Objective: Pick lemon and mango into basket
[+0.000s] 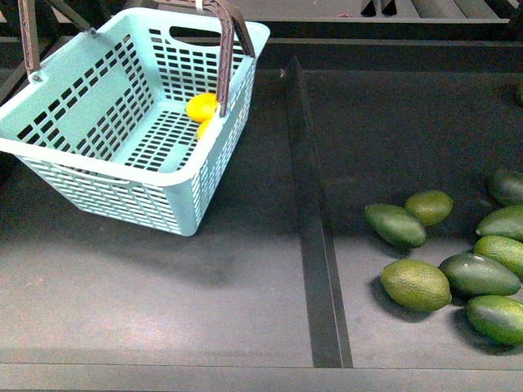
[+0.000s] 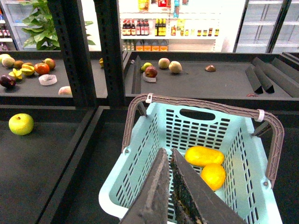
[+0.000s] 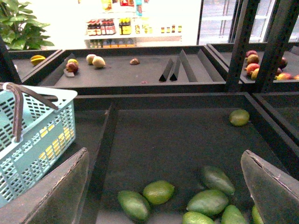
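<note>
the lemon (image 2: 213, 176) and the mango (image 2: 204, 155) are both sitting inside the basket (image 2: 145, 154), touching each other on the slotted floor, tucked into the corner by one side wall. from my front view they show as two yellow shapes low against the basket's right wall, partly cut off by the rim. the basket is light teal with lattice sides, and its grey-brown handle (image 2: 205, 103) is swung up with white ties on it. it sits on the dark surface (image 1: 163, 286), left of a raised divider (image 1: 315, 245).

my left hand (image 2: 170, 154) hangs above the basket's near rim, fingers pressed together with nothing between them. my right hand (image 3: 163, 186) is spread wide, empty, over the compartment on the other side of the divider.

that compartment has a bunch of dark green oval fruits (image 1: 415, 284) lying loose, most clustered near the front right, some touching. one more green fruit (image 3: 239, 117) sits apart near the far corner. further back there are shelves with other fruit, and a green apple (image 2: 21, 124) off on its own in a neighbouring tray.
</note>
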Controlling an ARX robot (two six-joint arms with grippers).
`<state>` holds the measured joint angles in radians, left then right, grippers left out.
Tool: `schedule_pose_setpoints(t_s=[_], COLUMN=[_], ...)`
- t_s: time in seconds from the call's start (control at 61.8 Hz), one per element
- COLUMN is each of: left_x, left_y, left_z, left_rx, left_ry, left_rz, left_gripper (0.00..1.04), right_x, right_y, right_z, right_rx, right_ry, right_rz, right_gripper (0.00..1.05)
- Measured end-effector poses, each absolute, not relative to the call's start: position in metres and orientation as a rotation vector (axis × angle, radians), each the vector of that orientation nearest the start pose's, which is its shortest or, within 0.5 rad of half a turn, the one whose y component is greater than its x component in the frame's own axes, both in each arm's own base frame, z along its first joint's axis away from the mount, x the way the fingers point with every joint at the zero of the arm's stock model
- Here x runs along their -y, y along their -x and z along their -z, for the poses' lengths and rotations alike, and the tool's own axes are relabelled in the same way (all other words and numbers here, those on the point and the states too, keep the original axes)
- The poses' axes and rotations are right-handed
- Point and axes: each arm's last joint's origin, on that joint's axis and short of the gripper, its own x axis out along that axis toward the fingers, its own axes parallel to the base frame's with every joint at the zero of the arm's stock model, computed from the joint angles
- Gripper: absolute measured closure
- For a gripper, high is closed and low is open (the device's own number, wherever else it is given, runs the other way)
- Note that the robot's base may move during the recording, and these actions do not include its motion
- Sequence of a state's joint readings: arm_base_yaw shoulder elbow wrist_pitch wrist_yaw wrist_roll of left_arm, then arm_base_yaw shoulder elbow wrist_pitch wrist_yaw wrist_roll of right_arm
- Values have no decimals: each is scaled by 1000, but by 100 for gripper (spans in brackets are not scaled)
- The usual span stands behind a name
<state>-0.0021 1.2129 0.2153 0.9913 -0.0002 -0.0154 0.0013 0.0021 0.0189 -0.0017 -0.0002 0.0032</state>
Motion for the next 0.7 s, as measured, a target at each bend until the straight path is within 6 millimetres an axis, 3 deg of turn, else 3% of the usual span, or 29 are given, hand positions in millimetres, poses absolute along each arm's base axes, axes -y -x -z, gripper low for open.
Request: schedule_pose_setpoints(t_s=[0.275, 0.696], left_x=[0, 0], left_y=[-172, -139], left_z=[-161, -166], left_rx=[-21, -5], left_ry=[14, 11], left_rz=[2, 2], left_gripper=[101, 101], right_x=[0, 0], right_y=[-97, -97], right_z=[-170, -170], right_rx=[15, 15], right_ry=[-3, -3], right_rz=[-2, -2], right_gripper=[9, 9])
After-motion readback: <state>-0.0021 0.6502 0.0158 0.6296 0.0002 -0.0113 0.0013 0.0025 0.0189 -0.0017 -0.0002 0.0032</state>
